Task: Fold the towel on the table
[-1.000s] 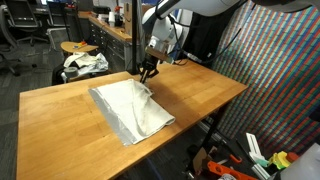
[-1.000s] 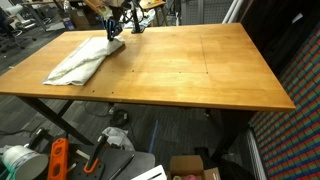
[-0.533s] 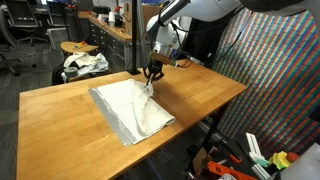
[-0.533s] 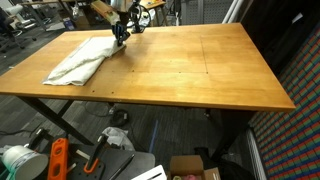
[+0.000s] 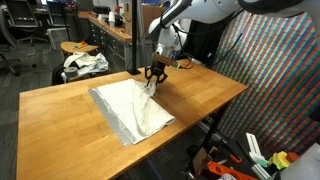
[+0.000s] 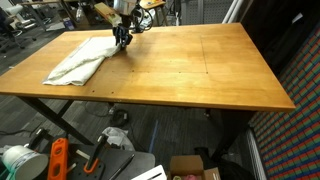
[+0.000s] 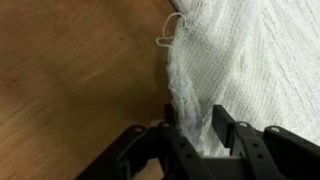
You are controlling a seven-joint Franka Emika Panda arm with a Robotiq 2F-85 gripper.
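The gripper [image 7: 190, 125] is down at the tabletop, its black fingers [image 7: 235, 135] standing partly apart. In the wrist view the frayed edge of the towel [image 7: 250, 60] runs right into the gap between them. The jaws are not clamped on it, and the cloth lies loose between the pads. A stray thread [image 7: 170, 35] curls off the hem just ahead of the fingertips.

In both exterior views the gripper [image 5: 152, 77] [image 6: 122, 38] hangs over one corner of the towel [image 5: 130, 105] [image 6: 80, 62]. From there the pale cloth spreads away across the table [image 5: 60, 120] [image 6: 190, 70], rumpled and lying flat on the wood. To the other side of the fingers it's bare brown table [image 7: 70, 80], a wide stretch of it.

Well beyond the gripper, past the table's edge, a round wooden stool [image 5: 78, 47] stands with a white-and-dark bundle [image 5: 85, 63] of fabric against it.
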